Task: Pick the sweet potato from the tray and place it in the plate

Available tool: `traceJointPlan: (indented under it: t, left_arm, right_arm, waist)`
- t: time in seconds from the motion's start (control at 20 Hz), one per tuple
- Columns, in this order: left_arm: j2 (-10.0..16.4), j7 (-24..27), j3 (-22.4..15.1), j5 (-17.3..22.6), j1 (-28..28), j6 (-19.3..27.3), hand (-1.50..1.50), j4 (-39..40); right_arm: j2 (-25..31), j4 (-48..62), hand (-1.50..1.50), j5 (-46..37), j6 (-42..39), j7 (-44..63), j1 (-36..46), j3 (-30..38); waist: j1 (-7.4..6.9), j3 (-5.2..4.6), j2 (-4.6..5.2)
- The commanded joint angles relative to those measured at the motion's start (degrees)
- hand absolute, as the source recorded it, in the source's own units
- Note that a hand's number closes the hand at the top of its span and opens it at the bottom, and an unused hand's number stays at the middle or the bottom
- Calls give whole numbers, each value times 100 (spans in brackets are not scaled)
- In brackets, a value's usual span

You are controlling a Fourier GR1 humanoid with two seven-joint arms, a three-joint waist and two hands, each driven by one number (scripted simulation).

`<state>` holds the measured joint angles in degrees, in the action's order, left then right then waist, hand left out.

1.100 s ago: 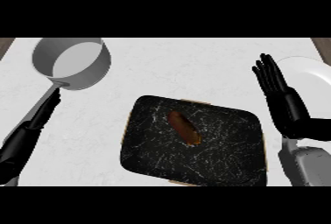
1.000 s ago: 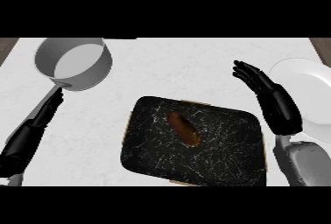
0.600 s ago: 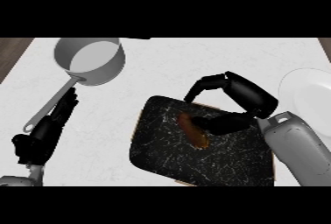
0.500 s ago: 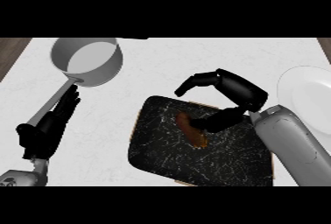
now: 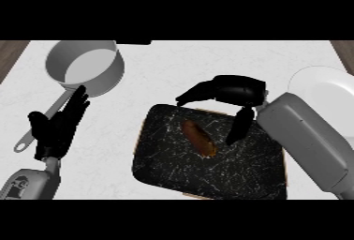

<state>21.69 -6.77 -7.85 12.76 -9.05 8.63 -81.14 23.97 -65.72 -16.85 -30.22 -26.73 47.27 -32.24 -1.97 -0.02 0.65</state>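
Observation:
A brown sweet potato (image 5: 199, 138) lies on the dark marbled tray (image 5: 166, 164) at the centre of the counter. My right hand (image 5: 232, 93) hovers over the tray's far edge, fingers curled toward the left and thumb (image 5: 239, 125) pointing down beside the potato, holding nothing. The white plate (image 5: 325, 86) shows at the right edge, partly hidden by my right forearm (image 5: 307, 140). My left hand (image 5: 59, 129) rests open at the left, fingers up, over the saucepan's handle.
A grey saucepan (image 5: 86, 66) stands at the back left, its handle running down toward my left hand. Bare white counter lies between the pan and the tray.
My right hand swung from beside the plate leftward over the tray and curled its fingers above the sweet potato. The view shifted, so the tray and pan sit further right.

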Motion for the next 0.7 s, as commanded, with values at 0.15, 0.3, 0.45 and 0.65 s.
traceJointPlan:
  t: [0.15,0.3,0.45,0.65]
  left_arm:
    - [-182,0,171,-56,-30,19,0,184]
    - [-148,-10,225,-83,105,-77,0,50]
    - [-221,-17,260,-187,-166,-32,0,335]
    - [-319,48,226,-288,-164,-28,0,335]
  right_arm:
    - [-147,249,-150,-982,-212,-226,519,-253]
    - [-274,285,-150,-1350,-254,-137,395,-376]
    - [-470,374,-150,-1630,-489,161,591,-549]
    - [-612,319,-150,-2062,-717,452,743,-782]
  waist:
    - [148,0,-60]
    - [143,1,-65]
    - [158,0,-59]
    - [158,0,-61]
